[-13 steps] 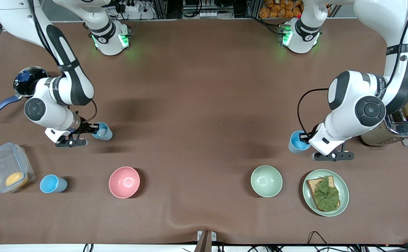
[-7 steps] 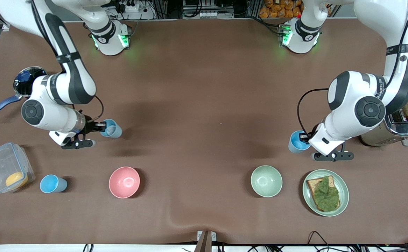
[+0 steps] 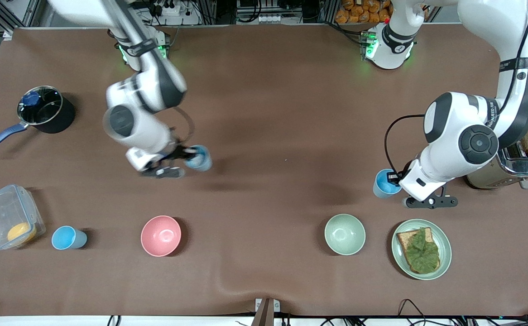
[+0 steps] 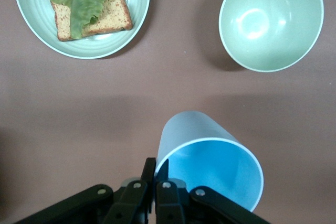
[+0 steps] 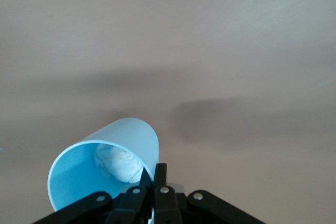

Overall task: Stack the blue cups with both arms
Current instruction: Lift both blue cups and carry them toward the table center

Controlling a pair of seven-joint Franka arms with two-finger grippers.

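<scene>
My right gripper (image 3: 187, 156) is shut on the rim of a blue cup (image 3: 199, 158) and holds it above the table's middle area. In the right wrist view the fingers (image 5: 157, 178) pinch that cup's wall (image 5: 131, 135); a crumpled white lump (image 5: 118, 162) lies inside. My left gripper (image 3: 397, 180) is shut on the rim of a second blue cup (image 3: 385, 183) beside the toaster end; the left wrist view shows this cup (image 4: 210, 163) empty, its wall pinched by the fingers (image 4: 149, 170). A third blue cup (image 3: 67, 238) stands on the table beside the plastic box.
A pink bowl (image 3: 160, 235) and a pale green bowl (image 3: 344, 234) stand nearer the front camera. A plate with toast and lettuce (image 3: 421, 249) sits beside the green bowl. A toaster (image 3: 515, 165), a saucepan (image 3: 44, 109) and a clear plastic box (image 3: 8, 222) stand at the table's ends.
My right arm has carried its blue cup away from the saucepan, toward the table's middle and the left arm's end. The left arm and its cup have not moved.
</scene>
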